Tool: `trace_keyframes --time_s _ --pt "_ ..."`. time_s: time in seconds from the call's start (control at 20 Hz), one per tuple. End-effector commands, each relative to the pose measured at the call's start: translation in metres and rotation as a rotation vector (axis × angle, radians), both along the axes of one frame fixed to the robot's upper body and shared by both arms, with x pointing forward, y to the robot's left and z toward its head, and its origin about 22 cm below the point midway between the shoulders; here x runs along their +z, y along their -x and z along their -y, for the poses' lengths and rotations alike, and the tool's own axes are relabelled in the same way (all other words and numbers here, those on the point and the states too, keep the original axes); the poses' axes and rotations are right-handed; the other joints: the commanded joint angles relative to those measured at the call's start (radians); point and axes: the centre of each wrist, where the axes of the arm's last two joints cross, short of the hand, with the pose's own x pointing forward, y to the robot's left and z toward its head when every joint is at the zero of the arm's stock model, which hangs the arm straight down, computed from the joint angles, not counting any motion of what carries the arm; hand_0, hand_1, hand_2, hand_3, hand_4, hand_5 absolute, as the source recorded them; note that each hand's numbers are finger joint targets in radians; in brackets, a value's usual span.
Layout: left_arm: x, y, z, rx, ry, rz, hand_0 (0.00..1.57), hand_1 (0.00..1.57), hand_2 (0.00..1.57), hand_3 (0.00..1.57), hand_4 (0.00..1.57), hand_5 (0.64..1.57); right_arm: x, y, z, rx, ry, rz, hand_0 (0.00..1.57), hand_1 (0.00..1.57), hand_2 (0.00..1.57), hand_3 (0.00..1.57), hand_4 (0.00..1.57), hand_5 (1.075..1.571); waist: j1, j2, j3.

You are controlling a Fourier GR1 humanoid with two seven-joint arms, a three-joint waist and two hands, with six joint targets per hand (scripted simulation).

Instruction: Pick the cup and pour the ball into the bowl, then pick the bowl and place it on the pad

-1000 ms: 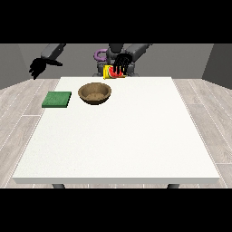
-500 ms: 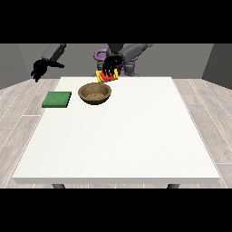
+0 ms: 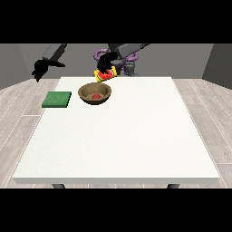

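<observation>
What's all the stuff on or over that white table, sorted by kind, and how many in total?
Cup, held tipped by the hand at the view's right: 1
Bowl: 1
Red ball in the bowl: 1
Green pad: 1
Total: 4

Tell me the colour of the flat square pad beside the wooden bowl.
Green: the flat square pad lies on the white table at the view's left of the brown wooden bowl; front view.

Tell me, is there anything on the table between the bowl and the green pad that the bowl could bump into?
No. The bowl, with the red ball inside, sits just beside the green pad, and only bare white table shows between them. The cup is held tipped behind the bowl, in the hand further to the view's right.
</observation>
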Motion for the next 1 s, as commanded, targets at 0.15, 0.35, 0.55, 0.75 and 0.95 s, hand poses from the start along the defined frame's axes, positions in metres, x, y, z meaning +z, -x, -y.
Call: trace_keyframes --time_s 0.15,0.35,0.55,0.75,0.95 --pt "0.042 -0.009 0.019 -0.029 -0.209 0.113 1.55 1.55 1.57 1.57 1.20 1.457 0.005 0.004 0.017 -0.027 0.000 -0.016 0.00 0.00 0.00 0.19 0.00 1.515 0.021 -0.034 -0.0001" --pt "0.043 -0.009 0.016 -0.022 -0.197 0.090 1.53 1.53 1.57 1.57 1.21 1.457 -0.001 0.011 0.018 -0.024 0.000 -0.017 0.00 0.00 0.00 0.14 0.00 1.520 0.019 -0.031 -0.0005" --pt "0.028 -0.009 0.001 -0.026 -0.202 0.087 1.52 1.52 1.57 1.57 1.20 1.462 -0.023 0.010 -0.007 0.024 -0.059 -0.098 0.00 0.00 0.00 0.00 0.43 1.555 0.025 -0.028 -0.0010" --pt "0.068 -0.024 -0.032 0.001 0.265 0.013 0.00 0.00 1.57 1.57 1.27 1.452 -0.022 0.018 0.008 -0.041 -0.094 -0.097 0.00 0.00 0.00 0.00 0.47 1.558 0.134 -0.020 -0.0040" --pt "0.086 -0.045 -0.086 0.080 0.547 0.039 0.40 0.40 1.57 1.57 1.00 1.570 -0.014 0.009 0.003 -0.060 -0.101 -0.068 0.00 0.00 0.00 0.00 0.47 1.558 0.170 0.007 -0.0055"
